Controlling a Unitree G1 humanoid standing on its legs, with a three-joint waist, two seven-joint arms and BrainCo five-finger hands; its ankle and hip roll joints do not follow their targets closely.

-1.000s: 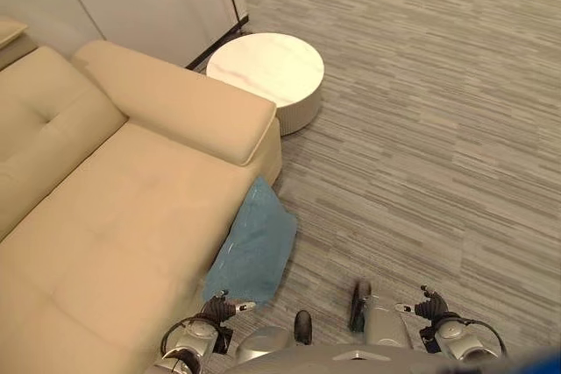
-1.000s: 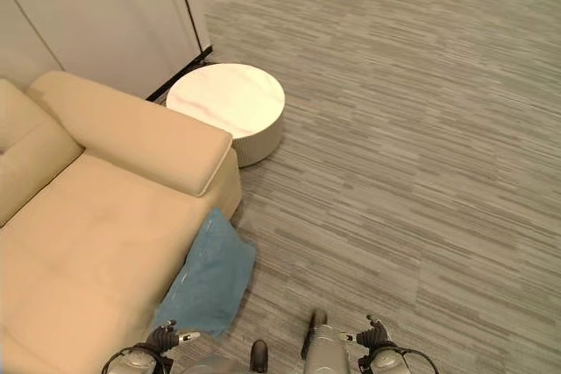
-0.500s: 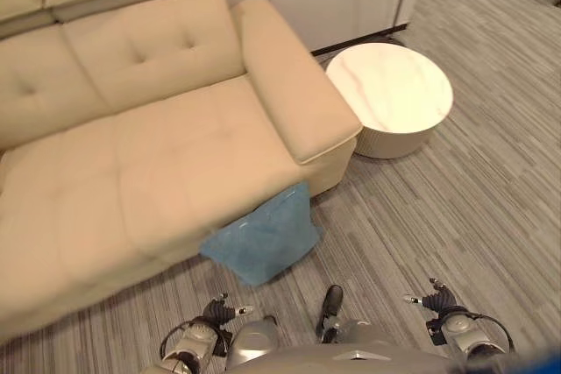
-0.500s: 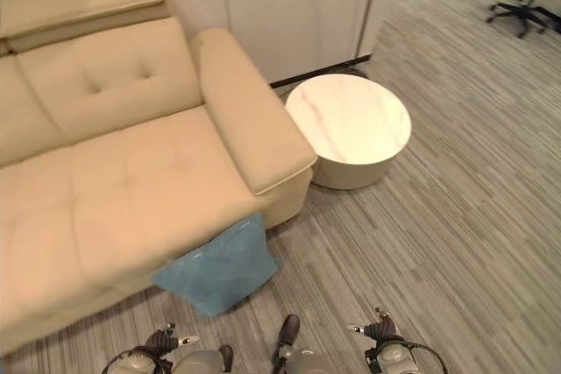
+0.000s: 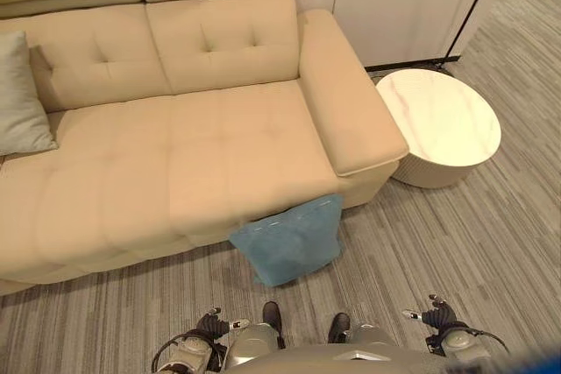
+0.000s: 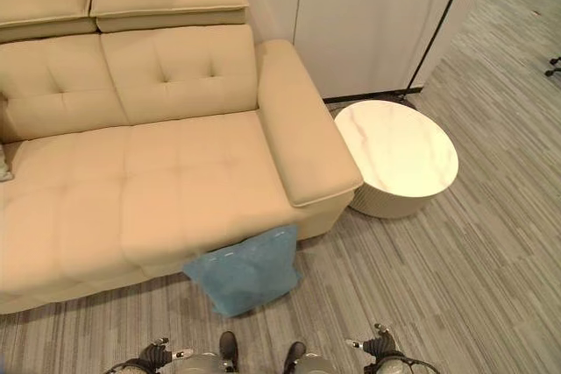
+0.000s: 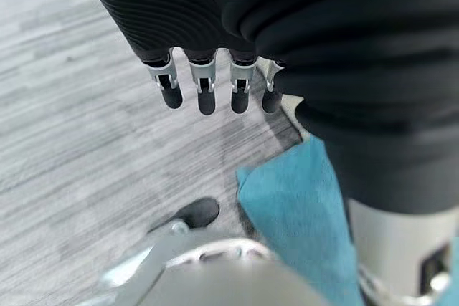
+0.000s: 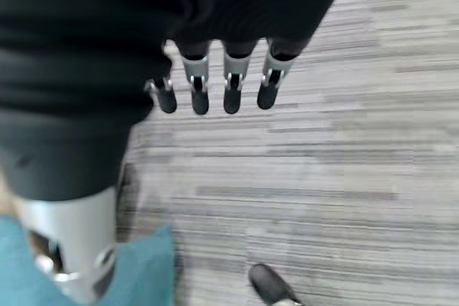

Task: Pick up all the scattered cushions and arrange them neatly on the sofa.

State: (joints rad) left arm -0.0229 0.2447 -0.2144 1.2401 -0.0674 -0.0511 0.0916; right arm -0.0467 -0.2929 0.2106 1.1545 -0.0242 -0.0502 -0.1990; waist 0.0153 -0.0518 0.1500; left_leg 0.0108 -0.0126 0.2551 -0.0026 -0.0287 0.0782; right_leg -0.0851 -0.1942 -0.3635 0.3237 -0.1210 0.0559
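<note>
A blue cushion [image 5: 289, 238] stands on the carpet, leaning against the front of the beige sofa [image 5: 219, 146] below its right armrest. A pale grey cushion [image 5: 21, 94] rests upright against the sofa's backrest at the far left. My left hand [image 7: 206, 94] hangs low with straight fingers and holds nothing; the blue cushion [image 7: 301, 206] lies past it on the floor. My right hand [image 8: 231, 94] also hangs open over the carpet, with a corner of the blue cushion [image 8: 143, 270] off to its side. Neither hand touches a cushion.
A round white side table [image 5: 438, 120] stands on the carpet just right of the sofa's armrest. White wall panels [image 6: 377, 15] rise behind it. Striped grey carpet [image 5: 473, 243] spreads to the right and in front of the sofa.
The camera has swung left, so the sofa now faces me squarely and the grey cushion has come into view. The blue cushion has not moved. Both hands still hang low.
</note>
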